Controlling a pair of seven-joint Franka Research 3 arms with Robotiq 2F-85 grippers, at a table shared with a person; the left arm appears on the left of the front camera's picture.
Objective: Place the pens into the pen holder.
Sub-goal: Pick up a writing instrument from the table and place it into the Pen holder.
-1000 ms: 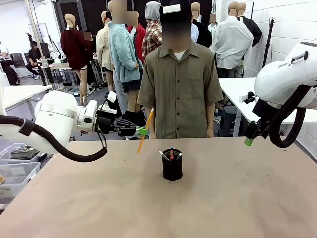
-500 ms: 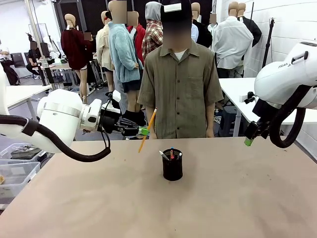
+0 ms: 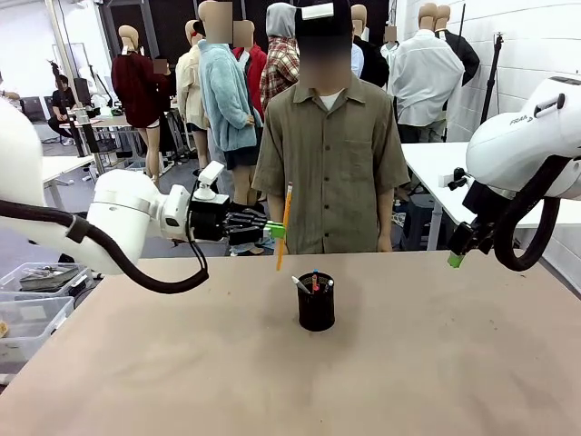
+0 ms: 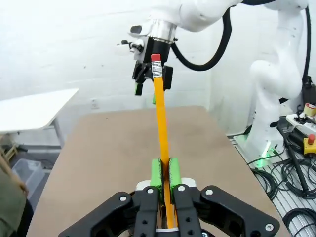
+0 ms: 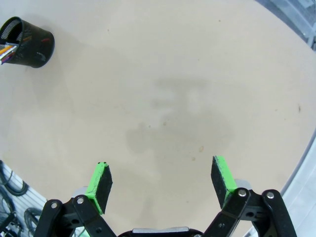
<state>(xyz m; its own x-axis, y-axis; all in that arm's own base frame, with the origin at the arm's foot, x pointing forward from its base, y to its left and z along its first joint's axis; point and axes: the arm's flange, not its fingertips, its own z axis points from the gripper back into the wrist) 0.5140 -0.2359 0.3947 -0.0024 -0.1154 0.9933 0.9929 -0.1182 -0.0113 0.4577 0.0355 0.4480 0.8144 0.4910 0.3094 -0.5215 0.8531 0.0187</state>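
Front view: my left gripper point(image 3: 276, 230) hangs above the brown table point(image 3: 182, 363), pinching a yellow-orange pencil point(image 3: 282, 227) between its green pads. The pencil stands nearly upright, its tip pointing down, at about 10 o'clock from the pen holder point(image 3: 316, 305) and higher than its rim. The black mesh pen holder stands on the table near its middle, with a pale pen point(image 3: 300, 284), a red pen point(image 3: 315, 282) and a blue-ended pen point(image 3: 313, 272) sticking out of it. A person in an olive shirt point(image 3: 331, 163) stands at the far edge, directly behind the holder. My right gripper point(image 3: 457, 258) hangs at 3 o'clock, above the table's right side; from here I cannot tell how its jaws stand.

Left wrist view: my gripper's green pads point(image 4: 156, 173) clamp the pencil point(image 4: 161, 118) low on its shaft. The shaft runs toward 12 o'clock, ending in a red eraser point(image 4: 155, 58). Beyond it, across the table point(image 4: 98, 148), my right gripper point(image 4: 145, 84) shows under its white arm.

Right wrist view: my right gripper point(image 5: 163, 180) has its jaws spread wide with nothing between the pads, above bare tabletop point(image 5: 173, 89). The pen holder point(image 5: 27, 35) sits at 10 o'clock, in the picture's top corner, pen ends point(image 5: 6, 52) showing at its mouth.
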